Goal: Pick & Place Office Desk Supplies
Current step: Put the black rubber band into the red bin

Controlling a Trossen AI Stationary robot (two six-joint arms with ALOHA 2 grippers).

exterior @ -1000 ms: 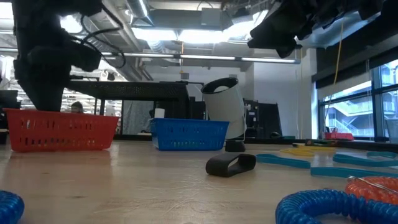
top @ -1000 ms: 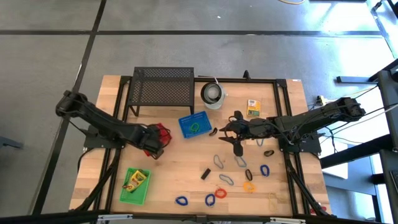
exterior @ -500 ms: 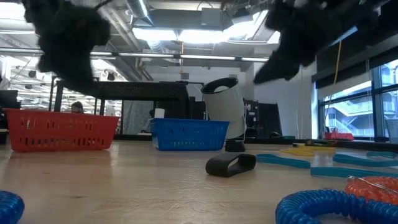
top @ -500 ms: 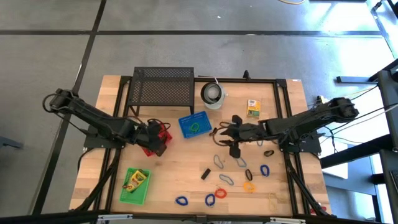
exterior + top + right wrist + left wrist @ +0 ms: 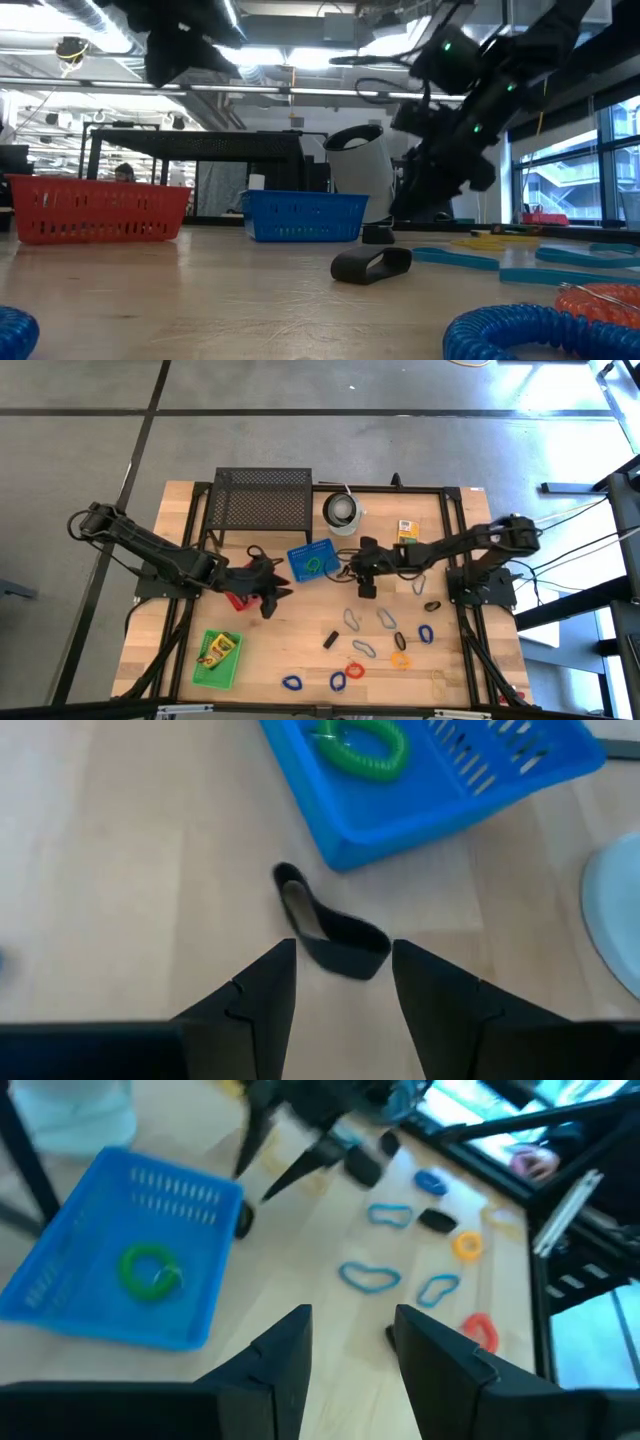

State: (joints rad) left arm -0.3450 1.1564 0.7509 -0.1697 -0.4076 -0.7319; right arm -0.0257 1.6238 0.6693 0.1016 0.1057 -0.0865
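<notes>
We see the right gripper [image 5: 340, 982] released, its fingers spread just above a black clip [image 5: 330, 927] lying beside the blue basket [image 5: 310, 561], which holds a green loop [image 5: 362, 743]; our left gripper [image 5: 352, 1355] hangs parted and empty near the red basket [image 5: 240, 586]; other loops [image 5: 360, 647] lie scattered nearer right.

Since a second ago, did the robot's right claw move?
Yes. The right gripper lowered toward the table beside the blue basket and now hovers by a black clip.
</notes>
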